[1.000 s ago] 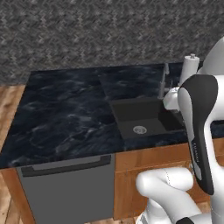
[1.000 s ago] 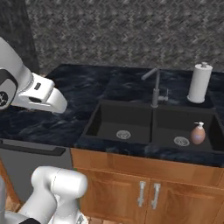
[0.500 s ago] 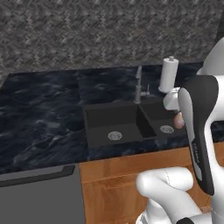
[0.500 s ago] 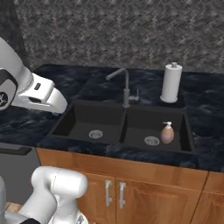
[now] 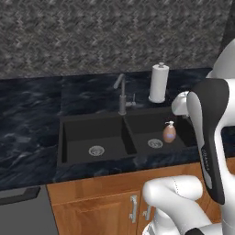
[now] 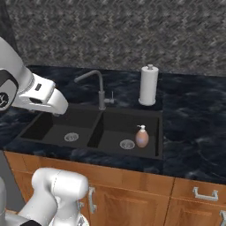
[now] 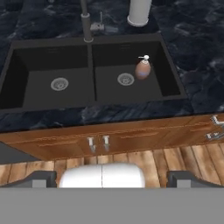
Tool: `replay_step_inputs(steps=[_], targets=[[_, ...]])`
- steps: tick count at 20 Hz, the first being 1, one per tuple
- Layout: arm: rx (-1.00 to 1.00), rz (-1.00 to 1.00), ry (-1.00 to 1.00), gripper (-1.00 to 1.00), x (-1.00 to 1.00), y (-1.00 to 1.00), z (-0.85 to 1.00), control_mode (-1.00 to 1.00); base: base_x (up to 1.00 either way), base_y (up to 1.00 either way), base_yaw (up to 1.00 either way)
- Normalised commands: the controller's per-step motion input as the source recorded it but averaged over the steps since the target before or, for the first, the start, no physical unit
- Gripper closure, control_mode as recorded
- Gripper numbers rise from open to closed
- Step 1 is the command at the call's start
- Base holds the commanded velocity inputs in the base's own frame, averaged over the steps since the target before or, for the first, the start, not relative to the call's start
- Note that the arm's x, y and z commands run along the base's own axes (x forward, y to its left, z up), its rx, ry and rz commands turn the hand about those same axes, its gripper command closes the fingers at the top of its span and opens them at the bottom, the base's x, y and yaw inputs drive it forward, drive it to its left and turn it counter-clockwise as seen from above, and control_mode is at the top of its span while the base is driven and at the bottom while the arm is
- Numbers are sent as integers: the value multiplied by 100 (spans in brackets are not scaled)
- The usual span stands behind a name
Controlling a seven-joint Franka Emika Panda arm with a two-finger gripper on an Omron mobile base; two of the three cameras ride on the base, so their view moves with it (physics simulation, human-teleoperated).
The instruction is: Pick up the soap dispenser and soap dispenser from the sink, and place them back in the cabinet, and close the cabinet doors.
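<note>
From the hand view I look down on the black double sink (image 7: 173,78), and my fingers (image 7: 43,178) stand wide apart at the bottom of that view with nothing between them. They hang well back from the sink, out over the wooden floor (image 7: 131,157) in front of the lower cabinet fronts (image 7: 131,138).

The peach-orange soap dispenser (image 7: 142,69) stands upright in the right basin, far ahead of the fingers and a little to their right. It sits just beside that basin's round steel drain (image 7: 125,79), on the side toward the basin's outer wall, and I cannot tell whether the two touch. Its white pump points up. In the right base view the same dispenser (image 6: 141,137) stands next to the drain (image 6: 127,144); in the left base view I see it (image 5: 169,132) there too.

The left basin holds just its own drain (image 7: 59,83).

Beyond the sink, the grey faucet (image 7: 85,24) rises from the bench (image 7: 192,39) at the divider between the basins. The white paper-towel roll (image 7: 139,11) stands on the bench behind the right basin, farther from the fingers than the dispenser.
</note>
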Motion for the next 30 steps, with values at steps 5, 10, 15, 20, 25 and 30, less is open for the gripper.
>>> replay_step_inputs(steps=[5, 10, 15, 20, 25, 30], targets=[[0, 0, 0, -100, 0, 0, 0, 100, 22, -56, 2], [0, 0, 0, -100, 0, 0, 0, 100, 16, -37, -6], [0, 0, 0, -100, 0, 0, 0, 100, 27, -23, -21], [0, 0, 0, -100, 0, 0, 0, 100, 33, -38, -12], [0, 0, 0, -100, 0, 0, 0, 100, 48, -46, -1], [0, 0, 0, -100, 0, 0, 0, 100, 52, -38, 1]])
